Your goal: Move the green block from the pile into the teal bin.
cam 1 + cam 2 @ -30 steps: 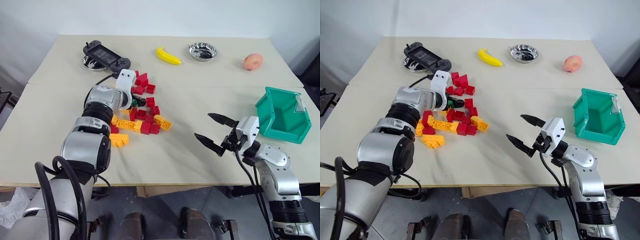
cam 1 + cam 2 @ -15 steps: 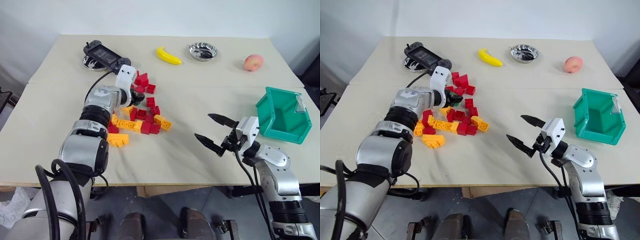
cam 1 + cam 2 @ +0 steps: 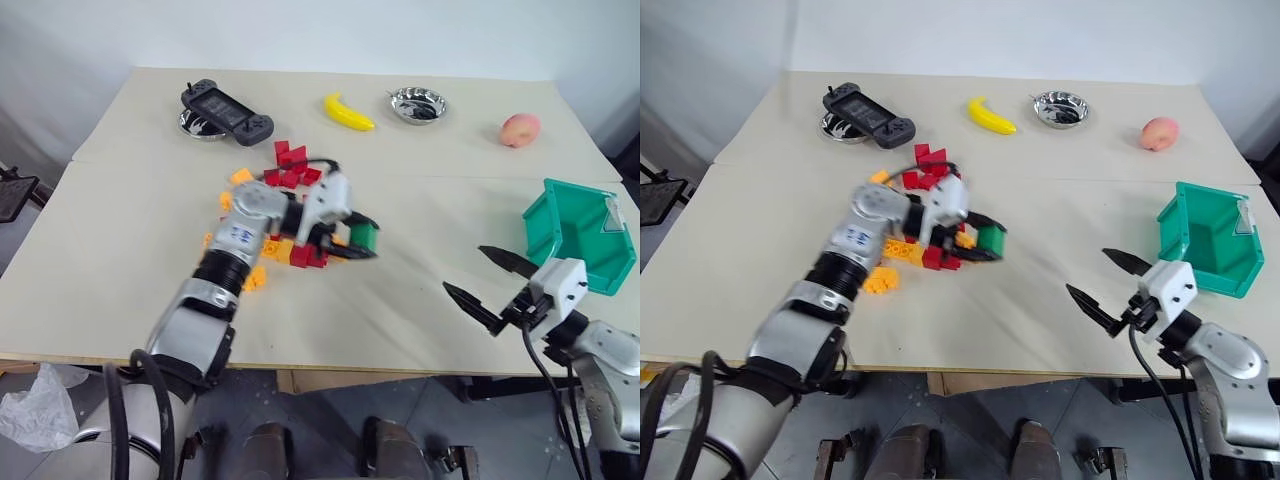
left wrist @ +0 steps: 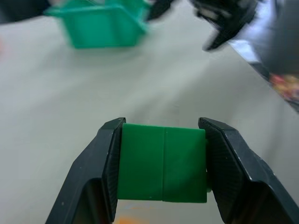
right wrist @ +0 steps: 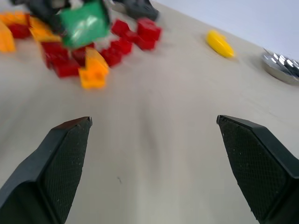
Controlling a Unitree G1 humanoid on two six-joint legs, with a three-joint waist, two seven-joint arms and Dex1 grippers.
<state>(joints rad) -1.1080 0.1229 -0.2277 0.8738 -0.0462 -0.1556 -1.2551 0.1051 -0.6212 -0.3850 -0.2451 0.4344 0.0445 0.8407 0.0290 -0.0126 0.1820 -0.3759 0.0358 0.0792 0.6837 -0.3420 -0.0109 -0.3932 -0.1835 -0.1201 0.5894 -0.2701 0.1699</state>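
Left pincer (image 3: pixel 362 243) is clenched on the green block (image 3: pixel 363 236), its two black fingers (image 4: pixel 108 161) pressing the brick's opposite sides, as the left wrist view shows plainly. It holds the block above the beige surface (image 3: pixel 140 240), just off the right-hand edge of the pile (image 3: pixel 290 215) of red, orange and yellow studded bricks, with the arm reaching across the pile. Right pincer (image 3: pixel 492 283) hovers low over the near right part of the surface with its fingers spread wide and nothing between them; in the right wrist view both fingertips (image 5: pixel 70 140) stand far apart over bare surface. Behind and to the right of it, the teal bin (image 3: pixel 560 205) sits near the surface's right edge, well apart from the held block, its open top tilted toward the robot. Along the far side lie a black handheld game console (image 3: pixel 225 108) resting on a small steel dish, a yellow banana (image 3: pixel 349 111), a steel bowl (image 3: pixel 419 104) and a peach (image 3: pixel 520 129). A pale tag shows on the bin's right wall, but no writing on it can be read, and no brand mark is legible on the console or the bricks.
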